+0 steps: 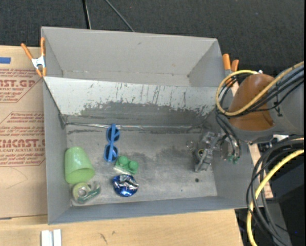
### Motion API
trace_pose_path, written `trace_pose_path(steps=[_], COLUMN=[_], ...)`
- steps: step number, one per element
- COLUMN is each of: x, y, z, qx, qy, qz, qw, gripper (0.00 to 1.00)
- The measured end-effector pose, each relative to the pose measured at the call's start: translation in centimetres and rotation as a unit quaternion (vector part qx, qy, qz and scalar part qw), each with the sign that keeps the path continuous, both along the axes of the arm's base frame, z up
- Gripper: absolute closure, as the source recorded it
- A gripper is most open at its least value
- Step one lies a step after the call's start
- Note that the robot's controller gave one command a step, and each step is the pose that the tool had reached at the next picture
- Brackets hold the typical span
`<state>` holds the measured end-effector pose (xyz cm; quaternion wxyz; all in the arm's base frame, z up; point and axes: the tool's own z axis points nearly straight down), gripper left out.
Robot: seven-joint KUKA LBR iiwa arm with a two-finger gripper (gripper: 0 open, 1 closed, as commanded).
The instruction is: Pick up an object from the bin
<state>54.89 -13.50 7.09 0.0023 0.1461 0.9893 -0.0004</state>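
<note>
Camera view, looking down into the bin. Gripper point(204, 159) is low at the right end of the grey metal bin point(142, 86), tip down over bare scuffed floor. Whether the jaws stand apart or together: cannot tell from this angle, the linkage is a small grey tangle. No thing can be made out in its grasp.

Just right of the gripper: the bin's right wall, very near. Above and right of it: the wrist's orange cover point(250, 102), with yellow and black cables point(219, 97) looped round it, all above the rim.

Left of the gripper: an open stretch of floor, nothing lying in the way.

Well left of the gripper, in a loose group, the pickable things:
- small green lumpy piece point(126, 164), the nearest of the lot, at about the gripper's level.
- crumpled blue and silver wrapper point(125, 185), left and a little below, just beside the green piece, perhaps touching it.
- blue toy sunglasses point(112, 142), left and a little above, lying lengthwise up the floor, lower end near the green piece.
- pale green cup point(77, 164), farthest left, on its side, close to the left wall.
- clear item with green inside point(85, 191), far left and below, tucked under the cup near the front corner; kind not clear.

All five lie apart from the gripper, none touching it.
</note>
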Motion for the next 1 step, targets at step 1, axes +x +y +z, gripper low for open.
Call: trace_pose_path(steps=[1], x=[0.13], y=[1.84], z=[13.05], qx=[0.000], qy=[-0.0028], qz=[0.017], qw=[0.9998], gripper=[1.00])
